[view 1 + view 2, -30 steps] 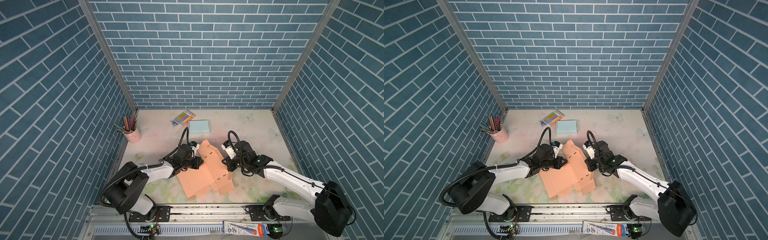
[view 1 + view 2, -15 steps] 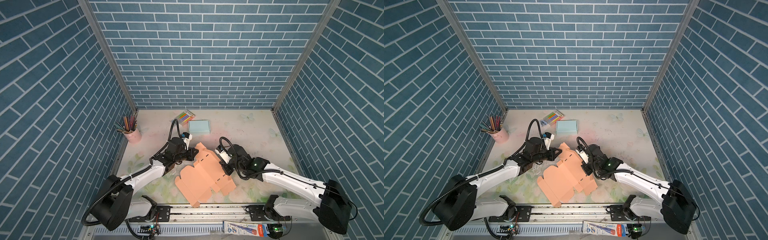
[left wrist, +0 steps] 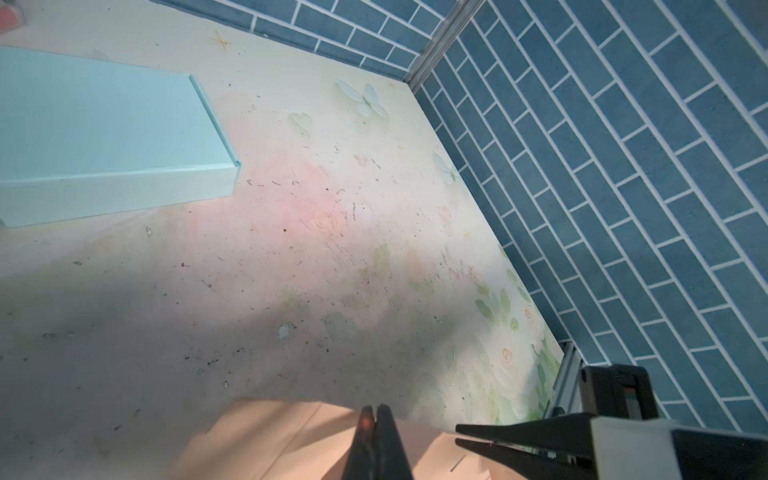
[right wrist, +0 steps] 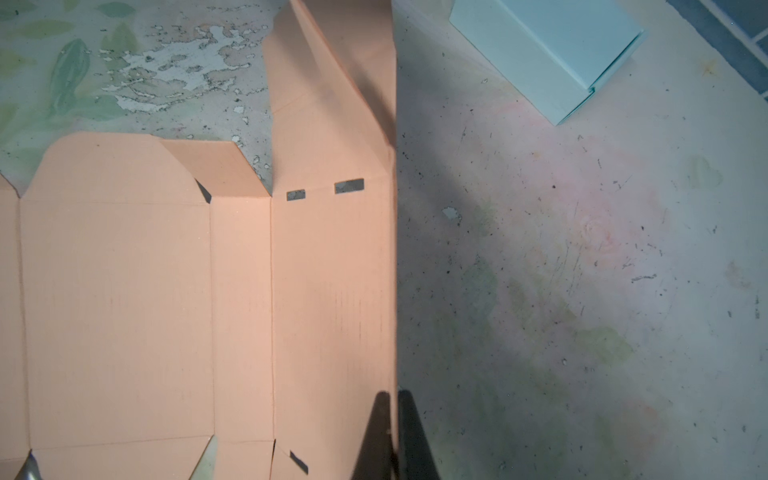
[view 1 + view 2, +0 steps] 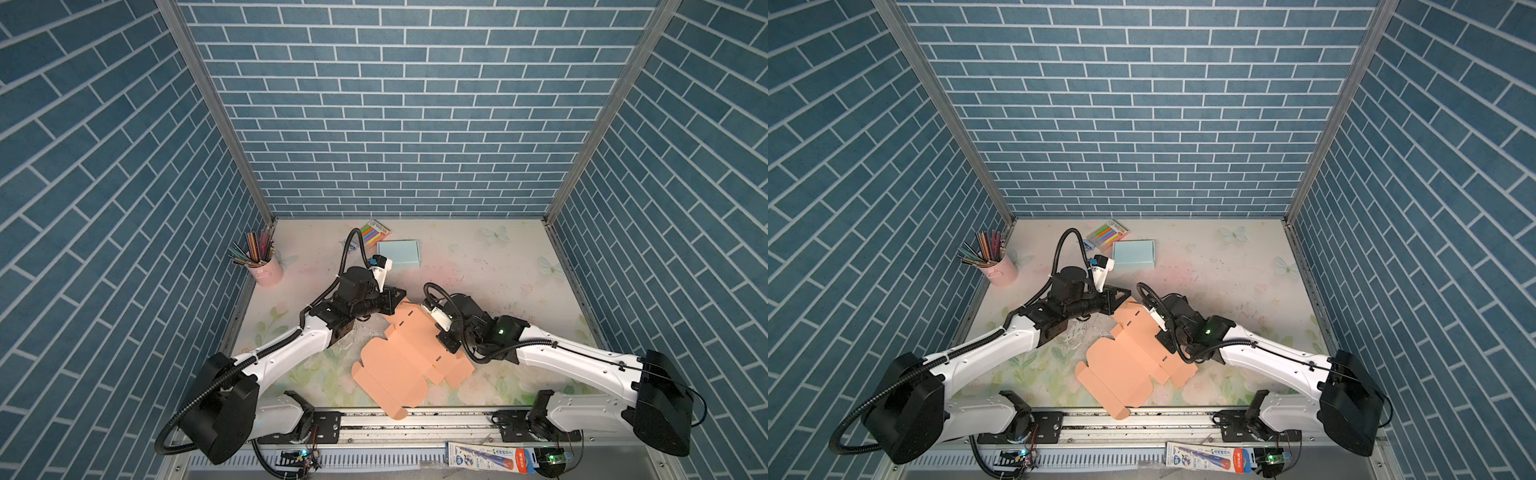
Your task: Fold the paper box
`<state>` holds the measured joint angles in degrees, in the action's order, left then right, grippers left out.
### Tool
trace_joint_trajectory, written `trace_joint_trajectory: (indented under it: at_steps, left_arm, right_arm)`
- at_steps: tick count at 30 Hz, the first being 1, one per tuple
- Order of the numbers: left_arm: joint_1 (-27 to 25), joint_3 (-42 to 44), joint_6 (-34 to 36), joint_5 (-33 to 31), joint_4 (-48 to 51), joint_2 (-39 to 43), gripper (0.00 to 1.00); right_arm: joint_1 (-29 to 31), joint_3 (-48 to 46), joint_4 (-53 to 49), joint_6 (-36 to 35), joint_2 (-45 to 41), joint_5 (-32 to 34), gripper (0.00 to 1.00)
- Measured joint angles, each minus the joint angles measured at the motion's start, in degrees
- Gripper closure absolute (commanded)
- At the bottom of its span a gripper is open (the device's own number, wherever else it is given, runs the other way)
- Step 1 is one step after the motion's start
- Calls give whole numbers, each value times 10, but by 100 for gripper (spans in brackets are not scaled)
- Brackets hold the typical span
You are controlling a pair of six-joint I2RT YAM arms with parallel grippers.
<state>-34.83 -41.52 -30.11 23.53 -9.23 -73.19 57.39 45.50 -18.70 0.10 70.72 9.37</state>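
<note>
The paper box (image 5: 399, 361) (image 5: 1125, 365) is an unfolded peach cardboard blank near the table's front, its far and right edges held up off the table by my grippers, and one flap overhangs the front edge. My left gripper (image 5: 400, 296) (image 5: 1126, 296) is shut at the blank's far corner flap. In the left wrist view its tips (image 3: 377, 409) pinch that flap's edge (image 3: 291, 440). My right gripper (image 5: 444, 338) (image 5: 1165, 341) is shut on the blank's right edge. The right wrist view shows that edge running between the tips (image 4: 392, 395) beside the slotted panel (image 4: 332, 270). The far flap (image 4: 328, 75) bends upward.
A light blue box (image 5: 399, 252) (image 3: 104, 137) (image 4: 552, 50) and a marker pack (image 5: 374, 230) lie at the back. A pink cup of pencils (image 5: 266, 268) stands at the back left. Brick walls close in three sides, and a metal rail (image 5: 415, 428) runs along the front.
One second ago the blank lay bunched between the grippers. It has since opened out as the left gripper lifted it. Little has moved in the last half second.
</note>
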Motion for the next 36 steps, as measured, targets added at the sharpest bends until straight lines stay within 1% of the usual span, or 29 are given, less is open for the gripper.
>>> trace_joint_trajectory:
  at_steps: [11, 15, 18, 20, 25, 29, 32, 36]
  left_arm:
    - [-35, 32, -19, -12, -10, -4, 97]
    - [-41, 47, -31, -14, -26, -3, 97]
    - [-31, 62, -38, -12, -28, 9, 97]
    - [-8, 73, -39, -4, -30, 24, 97]
    - [82, 97, -37, 19, -31, 73, 96]
    - [134, 119, -38, 38, -44, 89, 97]
    - [169, 137, -40, 49, -65, 74, 97]
    - [202, 137, -40, 62, -94, -4, 97]
  right_arm:
    - [13, 5, -2, -7, 3, 41, 100]
    - [34, 17, -3, -19, 11, 86, 100]
    - [57, 27, -4, -31, 21, 128, 100]
    - [73, 29, -4, -40, 28, 153, 100]
    - [105, 33, -8, -66, 51, 212, 100]
    - [118, 50, -17, -81, 88, 255, 100]
    - [127, 55, -19, -96, 113, 288, 100]
    - [140, 55, -18, -120, 127, 315, 100]
